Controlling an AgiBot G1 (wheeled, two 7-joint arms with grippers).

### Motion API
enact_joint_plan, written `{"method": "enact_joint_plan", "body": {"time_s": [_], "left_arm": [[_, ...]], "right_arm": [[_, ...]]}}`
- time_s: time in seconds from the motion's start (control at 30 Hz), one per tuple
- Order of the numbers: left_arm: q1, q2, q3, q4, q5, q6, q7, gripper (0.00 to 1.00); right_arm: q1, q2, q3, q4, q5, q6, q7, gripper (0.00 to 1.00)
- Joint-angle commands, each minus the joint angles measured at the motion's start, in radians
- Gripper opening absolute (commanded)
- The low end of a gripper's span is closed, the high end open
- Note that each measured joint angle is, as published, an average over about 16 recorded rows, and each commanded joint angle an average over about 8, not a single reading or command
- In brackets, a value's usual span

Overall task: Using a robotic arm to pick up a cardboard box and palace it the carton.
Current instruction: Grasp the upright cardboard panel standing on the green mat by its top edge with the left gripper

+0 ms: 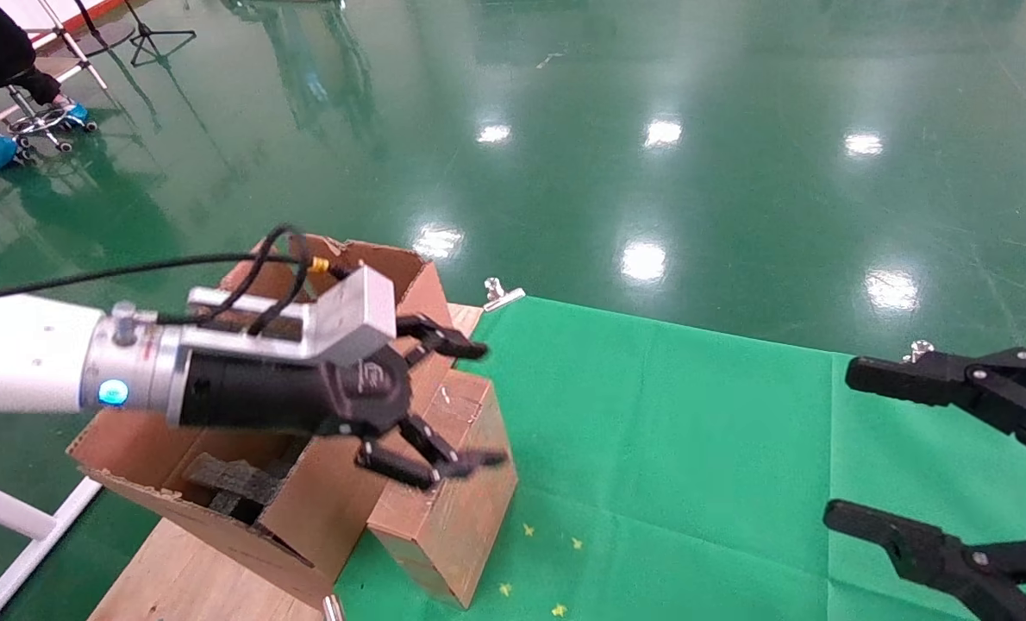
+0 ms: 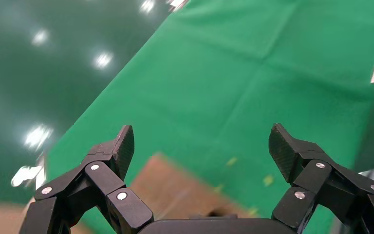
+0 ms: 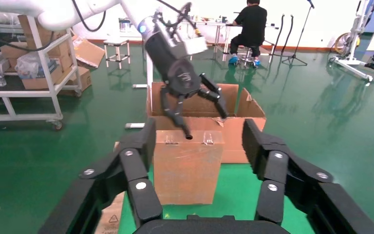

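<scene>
- Reaching in from the left of the head view: the robotic arm point(image 1: 21, 358), a white tube held nearly level, with a blue light ring point(image 1: 113, 392), a silver bracket point(image 1: 340, 315) and a black cable point(image 1: 134, 272) looping over the top.
- At its end, the left gripper point(image 1: 487, 405), rolled so that one finger sits above the other, spread wide with nothing between them.
- Just under the lower finger point(image 1: 431, 461): the cardboard box point(image 1: 453, 492), brown, standing upright on its end on the green cloth point(image 1: 694, 448); contact between fingertip and box top too close to call.
- Seen from the right wrist view, the left gripper point(image 3: 206, 126) angled downward over the top of the cardboard box point(image 3: 187, 168), one fingertip at the box's upper edge.
- Immediately beside the box, on the robot's left: the carton point(image 1: 220, 517), large, with tall ragged flaps and black foam pieces point(image 1: 233, 483) inside, resting on a wooden board point(image 1: 185, 578).
- From the left wrist view, both black fingers point(image 2: 114, 151) wide apart over the green cloth, with a blurred brown surface below.
- At the right edge of the head view: the right gripper point(image 1: 842, 442), all black, fingers apart and empty, hovering over the cloth well away from the box.
- In the background, a shiny green floor point(image 1: 651, 129) and a seated person point(image 3: 251, 22) in dark clothes.
</scene>
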Motion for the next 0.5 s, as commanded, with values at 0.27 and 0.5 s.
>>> {"method": "enact_joint_plan", "body": {"time_s": [0.27, 0.5], "left_arm": [[-0.198, 0.053, 0.1, -0.003, 0.261, 0.07, -0.413, 1.0], [-0.311, 0.139, 0.202, -0.004, 0.401, 0.169, -0.73, 1.0]], "right_arm": [[0.0, 0.0, 0.0, 0.0, 0.0, 0.0, 0.0, 0.0], [0.0, 0.0, 0.0, 0.0, 0.0, 0.0, 0.0, 0.0]]}}
